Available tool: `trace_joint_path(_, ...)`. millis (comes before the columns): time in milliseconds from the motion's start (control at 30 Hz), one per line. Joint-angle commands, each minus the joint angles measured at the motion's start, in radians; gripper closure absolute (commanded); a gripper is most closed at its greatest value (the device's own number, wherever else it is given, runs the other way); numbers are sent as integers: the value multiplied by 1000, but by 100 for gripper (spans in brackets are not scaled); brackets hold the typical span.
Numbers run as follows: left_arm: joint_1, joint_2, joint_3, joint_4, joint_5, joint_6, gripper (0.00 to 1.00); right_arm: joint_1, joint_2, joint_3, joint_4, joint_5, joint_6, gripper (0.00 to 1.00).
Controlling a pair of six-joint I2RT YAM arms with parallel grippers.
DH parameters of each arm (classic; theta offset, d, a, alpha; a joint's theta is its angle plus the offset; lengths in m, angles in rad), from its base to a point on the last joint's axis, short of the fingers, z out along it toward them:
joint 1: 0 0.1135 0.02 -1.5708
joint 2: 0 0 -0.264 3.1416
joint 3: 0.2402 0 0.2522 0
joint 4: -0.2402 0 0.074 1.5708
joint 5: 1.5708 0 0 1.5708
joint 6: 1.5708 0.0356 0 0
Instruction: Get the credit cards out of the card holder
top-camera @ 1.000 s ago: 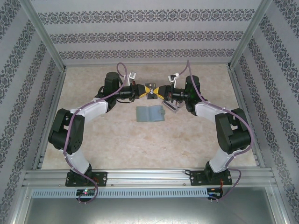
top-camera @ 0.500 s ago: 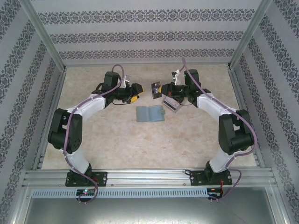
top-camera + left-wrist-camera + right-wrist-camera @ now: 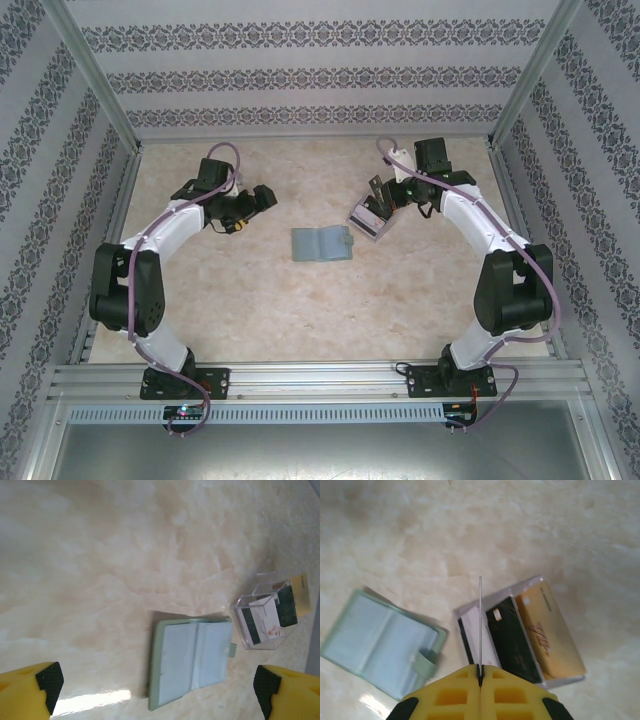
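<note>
**A:** Start on the left. How is that arm set?

**B:** The left arm (image 3: 170,225) bows out toward the left wall, then reaches inward over the table (image 3: 300,320). The left gripper (image 3: 255,198) points toward the middle, its fingers spread wide with nothing between them.

**A:** And the wallet?

**B:** The wallet (image 3: 323,243) lies flat and open on the table, inner side up. It sits between the two grippers and apart from both, with its little tab at its right edge from above.

**A:** The right side?

**B:** The right arm (image 3: 480,225) rises along the right wall and bends back inward. The right gripper (image 3: 480,669) has its fingers pressed together, pinching a thin card (image 3: 480,625). That card hangs over a clear box (image 3: 368,222) just beside the wallet.

**A:** Any writing?

**B:** In the box, a tan card (image 3: 550,635) carries reddish-brown cursive I can't read, plus print too small to read. Next to it are a dark card (image 3: 512,640) and a white card (image 3: 470,640) with a black stripe.

**A:** What's unclear?

**B:** The pinched card shows edge-on, so its face is hidden. I can't tell whether the wallet's pockets hold anything.
</note>
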State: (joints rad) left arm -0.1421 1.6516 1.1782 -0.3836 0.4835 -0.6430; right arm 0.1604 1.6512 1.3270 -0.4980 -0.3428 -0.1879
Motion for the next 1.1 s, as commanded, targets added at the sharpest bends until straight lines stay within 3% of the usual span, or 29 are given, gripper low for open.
trace_joint_path(0,24,-51,-15,-74,-50,70,1,-5,18,64,-82,71,-194,100)
trace_joint_path(133,37,-74,-19,-98,-58,96,1,-5,61,104,-120,105,-262,100)
trace_joint_path(333,42,-68,-23,-94,-24,99,1,1,100,135,-129,-16,-304,100)
trace_joint_path(567,41,-64,-22,-92,-2,98,1,16,181,179,-177,92,-353,100)
trace_joint_path(800,41,-49,-23,-80,22,91,1,19,211,181,-158,64,-351,100)
trace_joint_path(1067,41,-44,-25,-84,26,92,1,26,242,178,-143,128,-364,97)
